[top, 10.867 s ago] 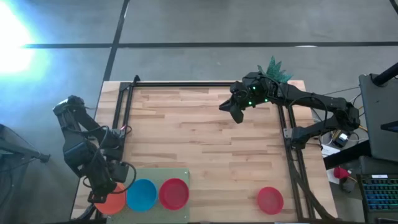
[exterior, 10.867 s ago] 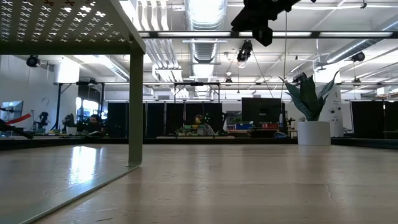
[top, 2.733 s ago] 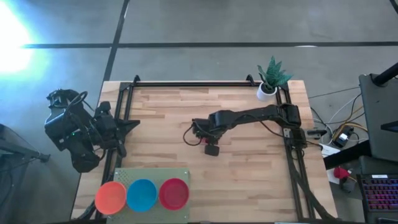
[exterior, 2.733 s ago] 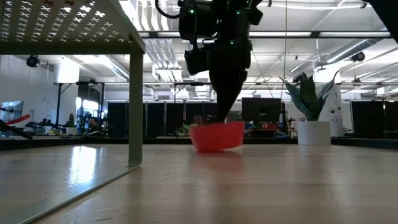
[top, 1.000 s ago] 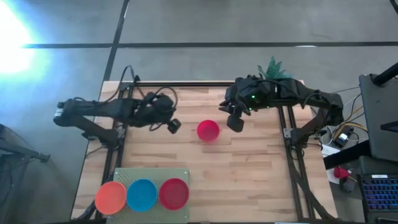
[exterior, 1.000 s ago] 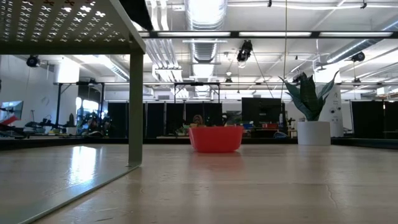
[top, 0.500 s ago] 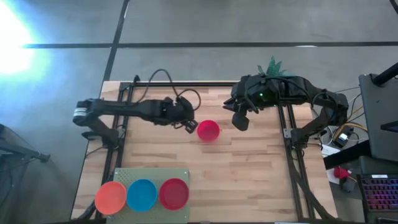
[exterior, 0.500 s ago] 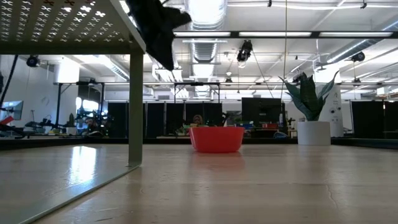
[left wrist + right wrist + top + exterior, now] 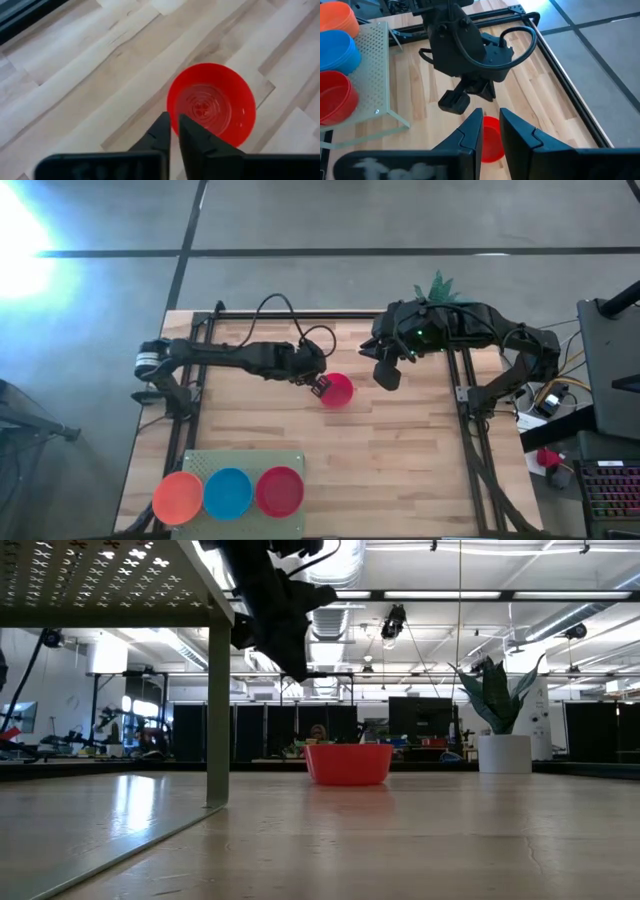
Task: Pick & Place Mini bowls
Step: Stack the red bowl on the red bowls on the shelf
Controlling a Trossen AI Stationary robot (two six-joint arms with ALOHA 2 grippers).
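In the high view a single red mini bowl sits upright on the bare wood a little below the middle of the frame, apart from the other three bowls. The left arm stretches across from the left edge of the table, and the left gripper hangs just beside the bowl's left rim; in the left wrist view its two dark fingers stand close together with only a thin gap between them, pointing at the near rim of the red mini bowl and holding nothing. In the low view the bowl rests flat on the table at the centre, with the left arm's dark bulk above and to the left of it, clear of the rim. The right gripper hovers to the right of the bowl, near but not touching, below the green plant at the table's upper right; in the right wrist view its fingers are narrowly parted and empty. Along the lower left edge of the high view, a pale perforated tray carries an orange bowl, a blue bowl and a second red bowl side by side.
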